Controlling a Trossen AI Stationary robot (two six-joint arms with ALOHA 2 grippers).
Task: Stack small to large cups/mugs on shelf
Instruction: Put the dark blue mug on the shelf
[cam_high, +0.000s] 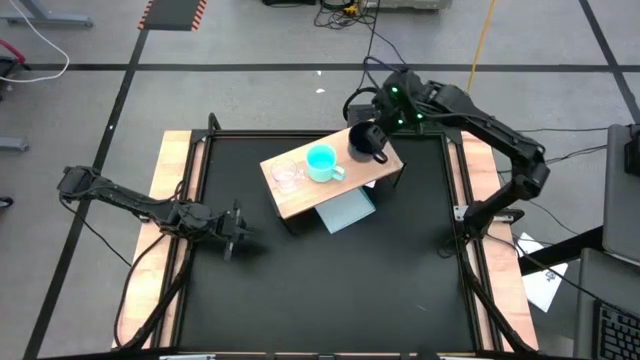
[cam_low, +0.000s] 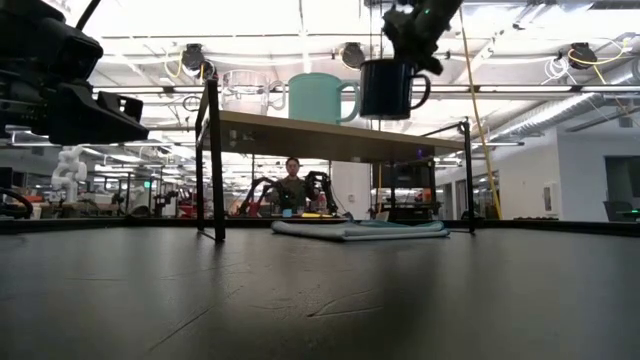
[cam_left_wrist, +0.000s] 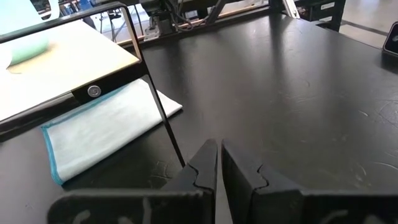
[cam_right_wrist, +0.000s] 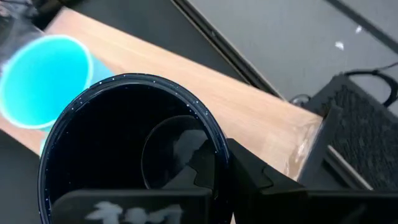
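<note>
I have the right gripper (cam_high: 368, 140) pinching the black mug (cam_high: 362, 143) by its rim over the shelf (cam_high: 385, 165); it looks rigid, glazed, probably slippery. Left gripper (cam_high: 232, 232) idles closed over the worktop (cam_high: 330, 280).

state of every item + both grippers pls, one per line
glass cup: upright on shelf, free
turquoise mug: upright on shelf, free
black mug: upright, rim gripped, just above shelf
shelf: standing, cloth beneath
cloth: folded flat
right gripper: shut on black mug
left gripper: jaws shut, empty
</note>
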